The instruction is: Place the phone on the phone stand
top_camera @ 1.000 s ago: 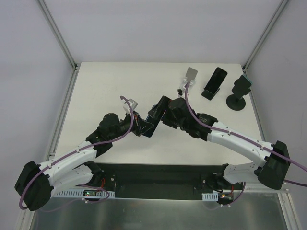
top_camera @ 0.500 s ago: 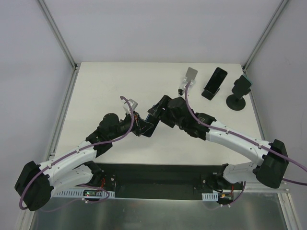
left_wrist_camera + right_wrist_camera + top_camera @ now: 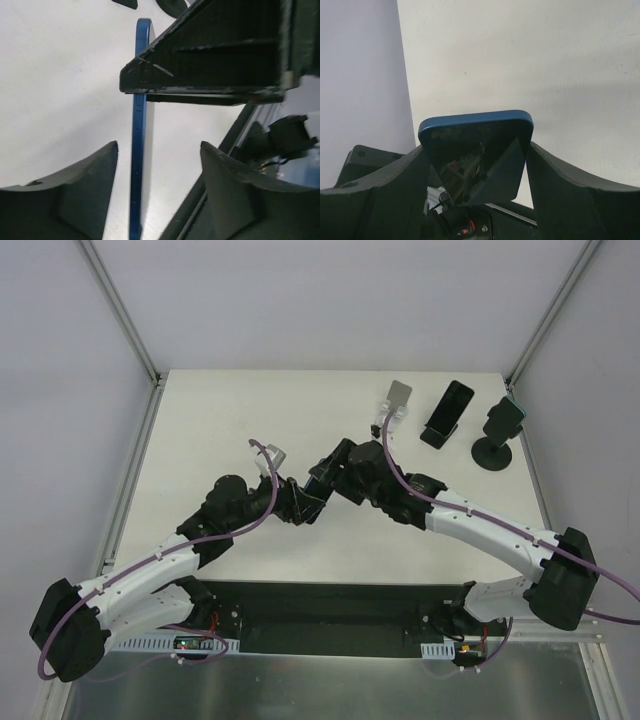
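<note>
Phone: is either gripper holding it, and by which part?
The right gripper holds the phone by its two side edges, one end sticking out beyond the grip. The left gripper is open around it, not clamping.

No text, brand or number can be read in any view. The glossy dark face of the blue-edged flat phone [image 3: 476, 145] carries only reflections, and the far black slab phone [image 3: 446, 412] is too small to tell

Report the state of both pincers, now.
Left pincer: open, fingers either side of the phone, not gripping it.
Right pincer: closed on the phone.
</note>
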`<state>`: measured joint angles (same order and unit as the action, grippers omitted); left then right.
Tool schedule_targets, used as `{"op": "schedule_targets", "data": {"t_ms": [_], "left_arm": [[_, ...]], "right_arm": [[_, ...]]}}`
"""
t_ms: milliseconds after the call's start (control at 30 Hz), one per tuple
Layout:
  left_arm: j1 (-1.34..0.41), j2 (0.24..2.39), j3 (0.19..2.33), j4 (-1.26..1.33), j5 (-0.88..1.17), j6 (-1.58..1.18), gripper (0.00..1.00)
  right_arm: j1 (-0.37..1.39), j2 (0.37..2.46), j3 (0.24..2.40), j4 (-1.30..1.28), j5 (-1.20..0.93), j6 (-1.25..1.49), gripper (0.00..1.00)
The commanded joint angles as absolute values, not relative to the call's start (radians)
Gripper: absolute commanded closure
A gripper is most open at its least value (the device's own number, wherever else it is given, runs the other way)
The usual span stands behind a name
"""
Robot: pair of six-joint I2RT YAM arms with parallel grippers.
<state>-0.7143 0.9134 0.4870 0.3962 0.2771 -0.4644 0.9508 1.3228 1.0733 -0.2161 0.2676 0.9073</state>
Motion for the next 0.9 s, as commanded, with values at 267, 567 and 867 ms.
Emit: {"op": "schedule_targets", "data": {"t_ms": [267, 567, 867], "left_arm": [[-0.718, 0.664, 0.505, 0.089, -0.179, -0.488, 0.20], [-0.716, 0.597, 0.445, 0.081, -0.192, -0.491, 0.20], [-0.715, 0.615, 0.469, 0.068, -0.186, -0.408, 0.20]], "right_arm": [[0.807, 1.463, 1.175, -0.071, 0.607, 0.365, 0.99], [0.566, 1.712, 1.396, 0.141, 0.936, 0.143, 0.99], [0.448, 2.035, 1.771, 0.275, 0.977, 0.015, 0.99]]}}
